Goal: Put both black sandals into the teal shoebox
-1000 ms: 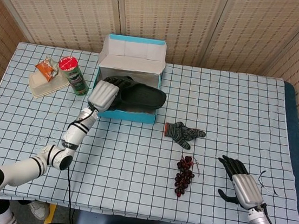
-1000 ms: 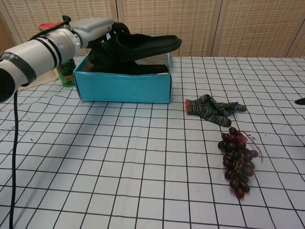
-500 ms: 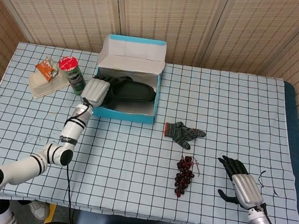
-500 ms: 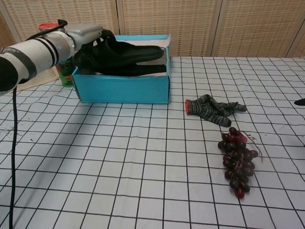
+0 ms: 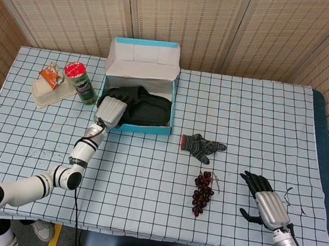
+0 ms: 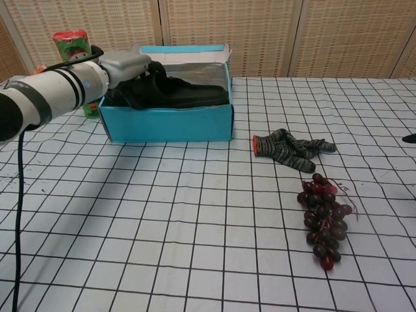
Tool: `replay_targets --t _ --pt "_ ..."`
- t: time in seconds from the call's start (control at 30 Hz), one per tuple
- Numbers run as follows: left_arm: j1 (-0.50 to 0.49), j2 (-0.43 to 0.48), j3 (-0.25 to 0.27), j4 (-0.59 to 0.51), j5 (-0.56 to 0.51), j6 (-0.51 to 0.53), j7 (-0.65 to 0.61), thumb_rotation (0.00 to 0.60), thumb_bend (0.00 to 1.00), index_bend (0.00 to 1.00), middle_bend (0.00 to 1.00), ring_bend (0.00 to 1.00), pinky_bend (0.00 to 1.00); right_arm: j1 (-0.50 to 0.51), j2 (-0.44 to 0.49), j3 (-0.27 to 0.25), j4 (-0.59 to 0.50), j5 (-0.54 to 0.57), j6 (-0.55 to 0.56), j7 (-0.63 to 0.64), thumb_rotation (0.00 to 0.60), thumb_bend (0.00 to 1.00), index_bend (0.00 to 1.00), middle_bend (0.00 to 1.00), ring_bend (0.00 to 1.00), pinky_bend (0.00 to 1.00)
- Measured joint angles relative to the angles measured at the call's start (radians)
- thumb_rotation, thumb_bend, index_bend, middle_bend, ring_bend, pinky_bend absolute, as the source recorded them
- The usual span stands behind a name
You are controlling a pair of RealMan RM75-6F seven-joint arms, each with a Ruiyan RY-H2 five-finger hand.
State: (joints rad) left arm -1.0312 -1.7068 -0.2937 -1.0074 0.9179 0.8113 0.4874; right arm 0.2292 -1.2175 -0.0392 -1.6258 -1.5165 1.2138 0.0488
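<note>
The teal shoebox (image 5: 146, 128) (image 6: 169, 122) stands at the back left of the table with its lid (image 5: 143, 60) tipped up behind it. A black sandal (image 5: 148, 108) (image 6: 192, 95) lies inside it, on top of more black sandal material that I cannot separate. My left hand (image 5: 110, 111) (image 6: 125, 65) is at the box's front-left end. Its dark fingers (image 6: 144, 83) reach over the wall and grip the sandal's strap end. My right hand (image 5: 266, 201) is held above the table near the front right corner, fingers apart, holding nothing.
A grey knitted glove (image 5: 202, 146) (image 6: 292, 148) lies right of the box, with a bunch of dark red grapes (image 5: 203, 192) (image 6: 323, 218) in front of it. A green can with a red lid (image 5: 82, 83) (image 6: 73, 44) and a snack packet (image 5: 51, 75) on a tray stand left of the box.
My left hand has lowered the sandal from above the box's rim down into the box. The box has shifted slightly. The right hand has not moved.
</note>
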Motion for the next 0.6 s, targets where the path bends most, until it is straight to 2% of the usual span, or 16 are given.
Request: replay_targets --t 0.17,0.4,0.6 --pt "0.003 0.005 0.003 -0.024 0.011 0.017 -0.005 0.600 0.88 0.68 0.86 0.71 0.76 0.003 -0.004 0.000 -0.002 0.000 -0.005 -0.002 0.600 0.20 0.00 0.00 0.00 0.00" --pt "-0.002 0.004 0.006 -0.014 -0.025 -0.023 0.003 0.600 0.87 0.68 0.86 0.71 0.76 0.003 -0.005 0.000 -0.003 0.000 -0.004 -0.005 0.600 0.20 0.00 0.00 0.00 0.00" --pt "-0.021 0.012 0.011 0.003 -0.114 -0.149 0.012 0.600 0.87 0.68 0.86 0.71 0.76 0.007 -0.005 0.001 -0.003 0.003 -0.012 -0.011 0.600 0.20 0.00 0.00 0.00 0.00"
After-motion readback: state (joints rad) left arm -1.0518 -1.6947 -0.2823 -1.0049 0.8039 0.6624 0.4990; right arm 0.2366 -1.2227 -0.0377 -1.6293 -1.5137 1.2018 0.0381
